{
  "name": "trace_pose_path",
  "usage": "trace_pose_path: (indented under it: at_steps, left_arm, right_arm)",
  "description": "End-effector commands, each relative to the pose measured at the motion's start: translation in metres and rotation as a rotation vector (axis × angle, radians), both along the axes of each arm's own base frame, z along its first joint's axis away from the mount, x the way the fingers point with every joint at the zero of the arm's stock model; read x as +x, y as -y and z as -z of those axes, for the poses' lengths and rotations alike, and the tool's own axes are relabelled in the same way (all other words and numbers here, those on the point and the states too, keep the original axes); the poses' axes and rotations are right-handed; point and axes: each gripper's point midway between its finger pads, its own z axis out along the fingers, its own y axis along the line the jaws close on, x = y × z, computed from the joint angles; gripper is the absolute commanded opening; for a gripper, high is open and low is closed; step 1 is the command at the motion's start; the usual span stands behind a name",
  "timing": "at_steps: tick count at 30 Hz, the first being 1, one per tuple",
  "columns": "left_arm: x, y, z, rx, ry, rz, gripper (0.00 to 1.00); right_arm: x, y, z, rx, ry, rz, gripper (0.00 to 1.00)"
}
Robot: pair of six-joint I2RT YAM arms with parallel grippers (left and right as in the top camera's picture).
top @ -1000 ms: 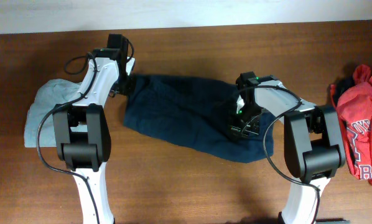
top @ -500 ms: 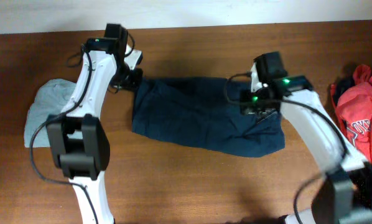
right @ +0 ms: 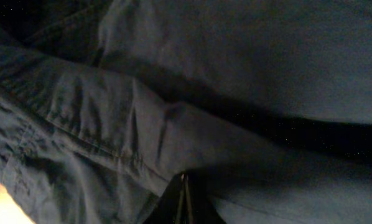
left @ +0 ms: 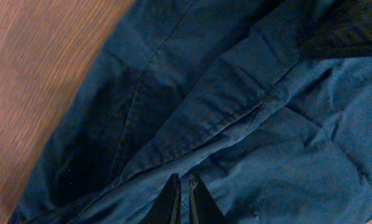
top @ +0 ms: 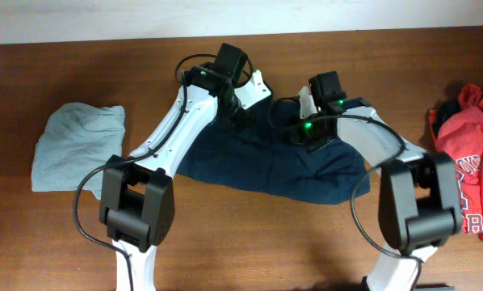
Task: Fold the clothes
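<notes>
- Evidently the work is partway through; the dark navy-blue fabric shorts (top: 266, 158) lie spread across the middle of the brown wooden table (top: 225, 242), with their far edge drawn up into a peak where the two arms meet
- the left gripper (top: 240, 113) sits at the far-left part of that edge; in the left wrist view its fingers are closed to a thin slit (left: 181, 180) right on a ridge of the blue cloth (left: 236, 93), so I judge it is pinching the shorts, though the pinched fold itself is hard to make out
- the right gripper (top: 310, 133) sits just beside it, over the far-right part; in its own view the fingers are pressed together (right: 185, 180) against the dark cloth (right: 236, 62), apparently nipping a fold
- the near hem rests flat on the table, wide and creased; no tidy fold shows yet, so this garment looks only begun
- a pale grey-green soft garment (top: 76, 145) lies well apart at the left as a compact, roughly square bundle; it looks already folded
- a red garment with white lettering (top: 468, 170) sits crumpled at the right edge, partly out of frame; it reads as not yet done
- left to do, by my reckoning: finish the shorts, then the red one
</notes>
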Motion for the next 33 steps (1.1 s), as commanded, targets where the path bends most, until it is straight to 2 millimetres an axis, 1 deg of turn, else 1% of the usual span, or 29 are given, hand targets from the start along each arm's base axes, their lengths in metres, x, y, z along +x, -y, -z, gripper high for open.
trace_pose_path:
  at_steps: [1, 4, 5, 7, 8, 10, 11, 13, 14, 15, 17, 19, 20, 21, 22, 26, 28, 30, 31, 33]
  left_arm:
    - [-0.003, -0.004, 0.029, 0.024, -0.048, 0.036, 0.05]
    - [-0.003, -0.006, 0.059, 0.048, -0.094, 0.033, 0.05]
    - [-0.002, -0.006, 0.065, 0.052, -0.1, 0.032, 0.05]
    - [0.002, -0.008, 0.082, 0.071, -0.109, 0.024, 0.05]
    - [0.008, -0.014, 0.093, 0.095, -0.102, -0.017, 0.05]
    - [0.02, -0.024, 0.103, 0.131, -0.079, -0.097, 0.05]
    - [0.029, -0.033, 0.107, 0.151, -0.06, -0.165, 0.05]
    - [0.044, -0.048, 0.109, 0.163, -0.032, -0.286, 0.05]
    - [0.051, -0.058, 0.108, 0.159, -0.023, -0.363, 0.05]
    - [0.056, -0.071, 0.108, 0.145, -0.033, -0.431, 0.05]
    - [0.057, -0.085, 0.109, 0.149, -0.051, -0.469, 0.04]
    - [0.055, -0.096, 0.11, 0.159, -0.069, -0.487, 0.04]
    - [0.054, -0.099, 0.11, 0.163, -0.076, -0.491, 0.04]
    - [0.054, -0.101, 0.111, 0.167, -0.081, -0.493, 0.03]
    - [0.053, -0.103, 0.111, 0.169, -0.086, -0.497, 0.03]
    - [0.052, -0.106, 0.111, 0.18, -0.087, -0.501, 0.03]
    - [0.051, -0.109, 0.111, 0.198, -0.086, -0.506, 0.03]
    - [0.05, -0.116, 0.112, 0.232, -0.08, -0.514, 0.03]
    - [0.049, -0.116, 0.112, 0.237, -0.083, -0.514, 0.04]
    - [0.047, -0.117, 0.111, 0.24, -0.089, -0.513, 0.05]
  right_arm:
    - [-0.002, -0.015, 0.013, 0.067, -0.039, -0.009, 0.04]
    - [0.007, -0.013, 0.029, 0.05, -0.042, 0.029, 0.04]
    - [0.008, -0.012, 0.032, 0.045, -0.04, 0.035, 0.04]
    - [0.01, -0.01, 0.036, 0.033, -0.04, 0.045, 0.04]
    - [0.01, -0.01, 0.038, 0.033, -0.043, 0.049, 0.04]
    - [0.011, -0.008, 0.038, 0.024, -0.04, 0.052, 0.04]
    - [0.012, -0.004, 0.04, 0.0, -0.035, 0.06, 0.04]
    - [0.014, 0.006, 0.044, -0.054, -0.031, 0.089, 0.04]
    - [0.015, 0.015, 0.047, -0.093, -0.033, 0.111, 0.04]
    - [0.016, 0.029, 0.051, -0.145, -0.044, 0.159, 0.04]
    - [0.016, 0.051, 0.054, -0.193, -0.065, 0.223, 0.04]
    - [0.016, 0.072, 0.055, -0.201, -0.083, 0.268, 0.04]
    - [0.016, 0.082, 0.056, -0.203, -0.095, 0.292, 0.04]
    - [0.016, 0.087, 0.056, -0.203, -0.099, 0.302, 0.04]
    - [0.014, 0.103, 0.057, -0.205, -0.121, 0.339, 0.04]
    - [0.002, 0.14, 0.06, -0.211, -0.186, 0.412, 0.04]
    - [-0.004, 0.151, 0.06, -0.21, -0.206, 0.397, 0.04]
    - [-0.015, 0.156, 0.06, -0.199, -0.238, 0.367, 0.04]
    - [-0.019, 0.155, 0.058, -0.184, -0.253, 0.364, 0.04]
    - [-0.022, 0.143, 0.047, -0.125, -0.242, 0.3, 0.04]
